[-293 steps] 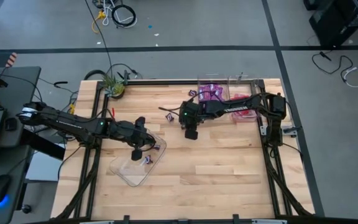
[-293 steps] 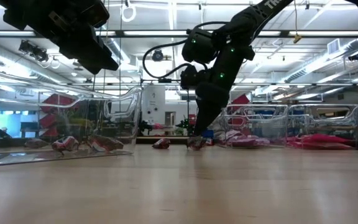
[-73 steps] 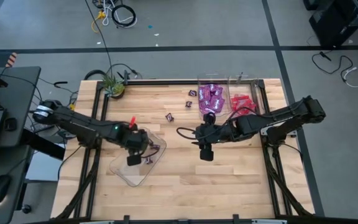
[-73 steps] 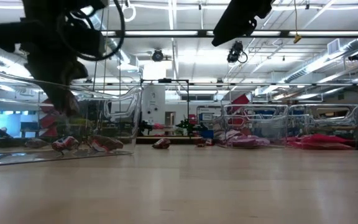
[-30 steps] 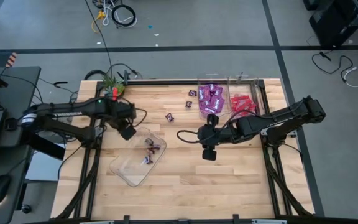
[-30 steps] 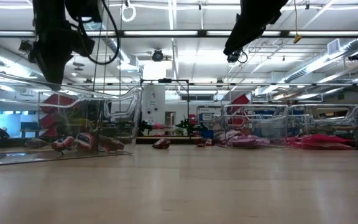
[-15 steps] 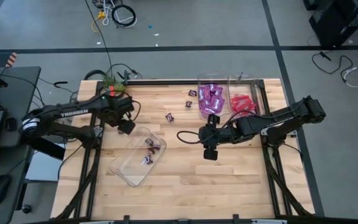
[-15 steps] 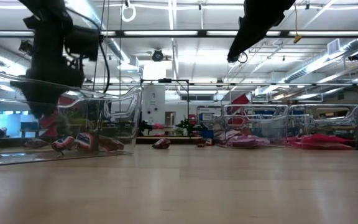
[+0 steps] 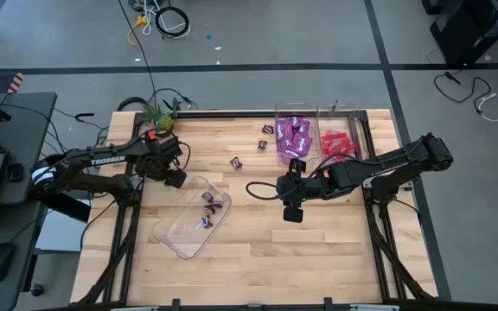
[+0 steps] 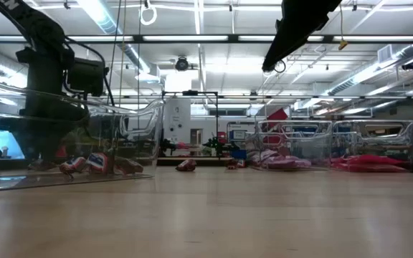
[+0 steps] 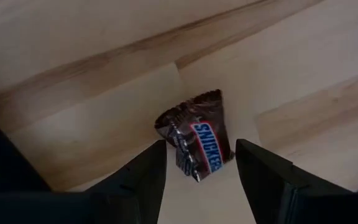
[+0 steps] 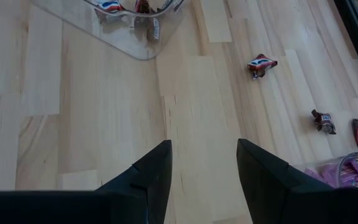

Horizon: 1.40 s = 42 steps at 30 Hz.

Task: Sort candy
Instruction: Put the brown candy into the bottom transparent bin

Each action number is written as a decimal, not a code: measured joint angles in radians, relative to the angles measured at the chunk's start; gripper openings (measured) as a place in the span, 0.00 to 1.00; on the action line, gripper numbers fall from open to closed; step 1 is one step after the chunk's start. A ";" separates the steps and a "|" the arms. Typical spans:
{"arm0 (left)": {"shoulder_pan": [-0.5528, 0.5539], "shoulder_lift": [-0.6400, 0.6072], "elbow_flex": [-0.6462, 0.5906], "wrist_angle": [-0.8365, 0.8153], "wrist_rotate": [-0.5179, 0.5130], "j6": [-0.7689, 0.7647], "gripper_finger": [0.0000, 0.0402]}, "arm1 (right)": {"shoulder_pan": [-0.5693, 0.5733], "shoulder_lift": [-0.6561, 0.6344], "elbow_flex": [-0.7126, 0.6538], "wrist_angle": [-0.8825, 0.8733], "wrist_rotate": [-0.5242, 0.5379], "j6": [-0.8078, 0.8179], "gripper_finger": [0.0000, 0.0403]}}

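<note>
A small brown wrapped candy (image 11: 194,142) lies flat on the wood. My left gripper (image 11: 201,171) stands open low over it, one finger on either side, touching nothing. In the high view this gripper (image 9: 175,179) sits by the far left corner of a clear tray (image 9: 180,238) that holds a few brown candies (image 9: 210,207). My right gripper (image 9: 292,212) hangs open above the middle of the table, nothing between its fingers (image 12: 148,177). Loose candies (image 9: 236,161) lie on the wood toward the far edge.
At the far right stand a clear tray of purple packets (image 9: 292,136) and one of red packets (image 9: 337,142). Two more loose candies (image 9: 265,136) lie just left of the purple tray. A small plant (image 9: 156,121) stands at the far left corner.
My left gripper has come down from high above the table to just over the wood beside the clear tray's far left corner.
</note>
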 joint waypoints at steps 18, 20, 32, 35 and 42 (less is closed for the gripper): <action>0.008 -0.002 -0.050 0.084 0.009 -0.014 0.44 | 0.000 0.000 0.000 0.000 0.000 -0.007 0.41; 0.009 -0.004 -0.065 0.091 0.014 -0.018 0.41 | 0.000 0.000 0.000 -0.001 0.000 -0.008 0.41; 0.009 0.000 0.006 0.131 -0.005 0.046 0.27 | 0.000 0.000 0.000 -0.001 0.000 -0.016 0.40; 0.008 0.000 0.049 0.163 -0.006 0.072 0.25 | 0.000 0.000 0.000 -0.002 0.005 -0.016 0.40; 0.001 0.000 0.222 0.191 -0.020 0.266 0.24 | 0.000 0.000 0.000 -0.014 0.007 -0.016 0.40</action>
